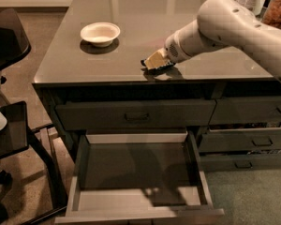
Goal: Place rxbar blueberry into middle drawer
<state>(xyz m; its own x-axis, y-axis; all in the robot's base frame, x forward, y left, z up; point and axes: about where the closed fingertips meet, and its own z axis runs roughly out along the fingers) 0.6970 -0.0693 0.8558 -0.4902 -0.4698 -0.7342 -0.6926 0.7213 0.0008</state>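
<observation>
My gripper (153,63) is low over the dark countertop (131,13), near its front edge and right of the middle. A thin dark flat strip, apparently the rxbar blueberry (162,68), is held in the gripper's tip. The middle drawer (77,172) is pulled wide open below the counter, in front of and below the gripper, and its pale grey floor is bare.
A white bowl (100,33) stands on the counter left of the gripper. The shallow top drawer (136,115) is shut. The right column of drawers (253,142) stands slightly ajar. A black chair (4,41) is at the left. Jars (271,3) stand at the back right.
</observation>
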